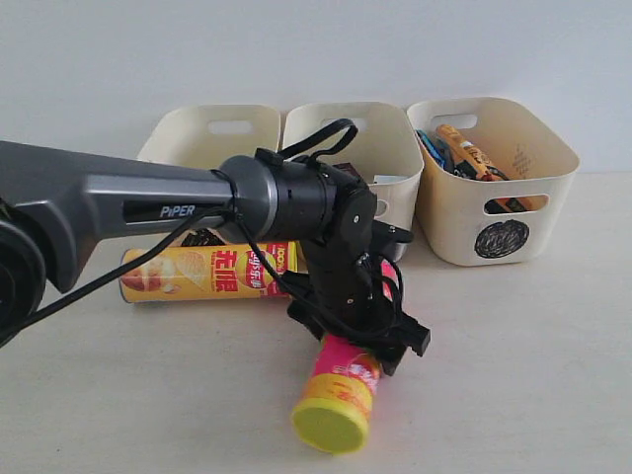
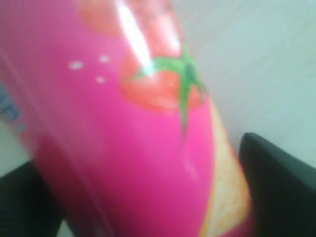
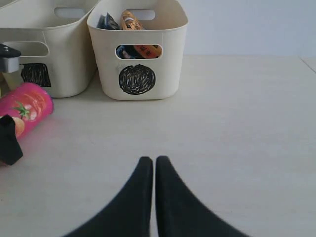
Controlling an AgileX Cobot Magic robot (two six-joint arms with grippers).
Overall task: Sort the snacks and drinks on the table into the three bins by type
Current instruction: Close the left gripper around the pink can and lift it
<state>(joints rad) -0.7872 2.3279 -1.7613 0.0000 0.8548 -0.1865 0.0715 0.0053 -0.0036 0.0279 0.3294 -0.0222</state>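
The pink chip tube [image 1: 346, 380] with a yellow-green lid [image 1: 331, 425] lies on the table [image 1: 533, 375] and fills the left wrist view [image 2: 123, 138]. My left gripper [image 1: 367, 336] [image 2: 148, 197] straddles it, one black finger [image 2: 281, 173] close against each side; blur hides whether they press on it. The yellow chip tube [image 1: 197, 272] lies on its side behind. Snack bags [image 1: 464, 153] [image 3: 131, 22] sit in the circle-marked bin [image 1: 494, 207] [image 3: 163, 59]. My right gripper [image 3: 154, 160] hovers shut and empty over bare table. The drinks are hidden.
The middle bin [image 1: 395, 148] [image 3: 64, 74] and left bin [image 1: 212, 128] stand in a row with the right one along the back of the table. My left arm [image 1: 109, 202] crosses in front of them. The pink tube [image 3: 24, 106] shows at the edge of the right wrist view.
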